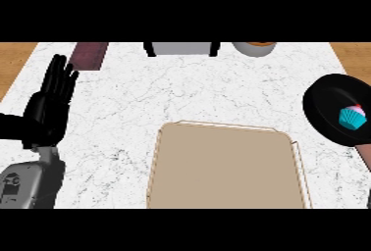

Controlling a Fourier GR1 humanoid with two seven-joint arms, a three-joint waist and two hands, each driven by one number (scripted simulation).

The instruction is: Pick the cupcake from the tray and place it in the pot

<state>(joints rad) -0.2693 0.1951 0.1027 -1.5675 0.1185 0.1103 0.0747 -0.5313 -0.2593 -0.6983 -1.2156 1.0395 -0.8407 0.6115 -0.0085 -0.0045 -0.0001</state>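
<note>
A cupcake [353,116] with a teal wrapper and pink top sits inside the black pot [326,110] at the counter's right edge. The beige tray [226,169] lies in the lower middle with nothing on it. My left hand [49,105] rests open at the left side, fingers straight and pointing up, far from tray and pot. My right hand does not show in the head view.
A dark maroon block [90,54] lies at the back left. A grey box with black ends [181,49] and a bowl-like object [254,48] stand along the back edge. The pot's reddish handle [364,156] points toward the lower right.
</note>
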